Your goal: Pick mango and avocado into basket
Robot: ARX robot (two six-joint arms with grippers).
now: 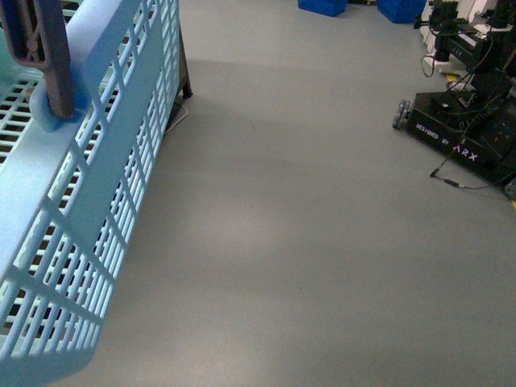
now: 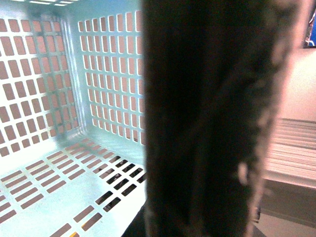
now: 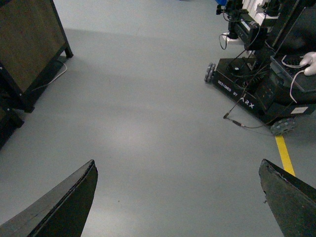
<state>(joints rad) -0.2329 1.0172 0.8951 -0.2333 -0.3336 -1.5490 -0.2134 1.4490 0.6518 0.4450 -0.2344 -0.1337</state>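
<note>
Colours and patterns, basket as reference.
Basket [image 1: 105, 161]: light blue, lattice walls in rows of slots; inside it reads pale blue-green with reddish-brown showing through the slots. Handle [image 1: 52, 48] at the basket rim: dull grey-brown. Floor [image 1: 306, 242] right of the basket: plain matt grey. Robot base [image 1: 463, 137], well right of the basket: black, white "DESIGNED BY ARX" lettering. Bins [image 1: 322, 6], far beyond the basket: saturated blue. Floor stripe [image 3: 285, 155]: yellow. Cabinet [image 3: 29, 39]: brown wood-grain panel, black frame. Right gripper [image 3: 177, 168] fingers [image 3: 64, 207]: black. Blurred bar [image 2: 207, 118] in front of the basket: brown-black, can't tell what it is.
</note>
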